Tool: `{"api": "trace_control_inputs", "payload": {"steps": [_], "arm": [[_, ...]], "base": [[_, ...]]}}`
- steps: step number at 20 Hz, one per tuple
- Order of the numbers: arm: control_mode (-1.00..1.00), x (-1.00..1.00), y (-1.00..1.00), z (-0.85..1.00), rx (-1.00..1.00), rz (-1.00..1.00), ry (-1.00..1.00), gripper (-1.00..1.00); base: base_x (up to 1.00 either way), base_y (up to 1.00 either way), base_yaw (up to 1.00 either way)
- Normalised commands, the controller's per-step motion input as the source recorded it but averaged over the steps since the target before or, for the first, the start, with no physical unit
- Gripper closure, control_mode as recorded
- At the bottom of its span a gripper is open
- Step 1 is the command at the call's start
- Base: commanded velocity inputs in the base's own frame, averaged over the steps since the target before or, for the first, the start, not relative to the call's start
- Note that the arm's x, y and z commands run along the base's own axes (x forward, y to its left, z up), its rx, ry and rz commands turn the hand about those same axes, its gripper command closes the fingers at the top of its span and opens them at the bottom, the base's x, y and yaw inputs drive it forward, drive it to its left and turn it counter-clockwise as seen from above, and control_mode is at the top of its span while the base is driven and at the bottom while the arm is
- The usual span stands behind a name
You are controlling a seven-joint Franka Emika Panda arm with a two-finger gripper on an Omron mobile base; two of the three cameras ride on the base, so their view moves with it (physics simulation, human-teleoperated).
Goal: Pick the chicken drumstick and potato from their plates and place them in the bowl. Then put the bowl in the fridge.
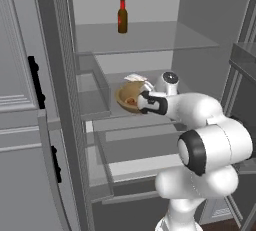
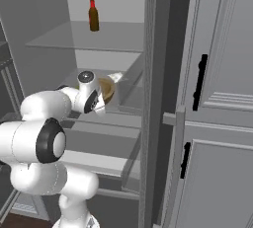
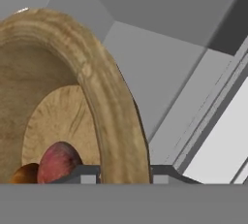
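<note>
The fridge [image 1: 150, 5] is seen with its door open, and the arm is reached into its pale grey interior at the level of the middle glass shelf [image 1: 165, 120]. The bowl [image 1: 129, 95] is held by the hand [image 1: 141, 101] at its rim, roughly level, with its opening facing up; it is seen above the middle shelf, toward its left side, just beside a clear bin [image 1: 92, 92] at the fridge's left wall. In the right base view the bowl [image 2: 106, 88] is partly hidden behind the wrist, and the hand itself is seen there. In the hand view the rim of the bowl [image 3: 109, 102] is seen rising between the two fingertips [image 3: 82, 174], one inside the bowl and one outside it, so the hand is closed narrowly on the rim. The potato [image 3: 59, 162] is seen low in the bowl, just beside the inner fingertip, and the drumstick [image 3: 25, 173] is seen as an orange patch touching the potato on its far side from the rim. In the left base view a reddish patch is seen inside the bowl's opening, but which item it is cannot be told. A dark red bottle [image 1: 122, 16] is stood upright on the upper shelf [image 1: 165, 37], well above the bowl.
</note>
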Motion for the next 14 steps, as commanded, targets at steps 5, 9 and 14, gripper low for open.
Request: {"api": "trace_control_inputs", "payload": {"steps": [5, 9, 14], "arm": [[-1.0, 0.68, 0.22, -0.13, 0.0, 0.0, 0.03, 1.0], [-1.0, 0.6, 0.23, -0.25, 0.0, 0.0, 0.01, 1.0], [-1.0, 0.41, 0.24, -0.06, -0.01, 0.0, -0.01, -1.0]], "base": [[0.0, 0.0, 0.0], [0.0, 0.0, 0.0], [0.0, 0.0, 0.0]]}}
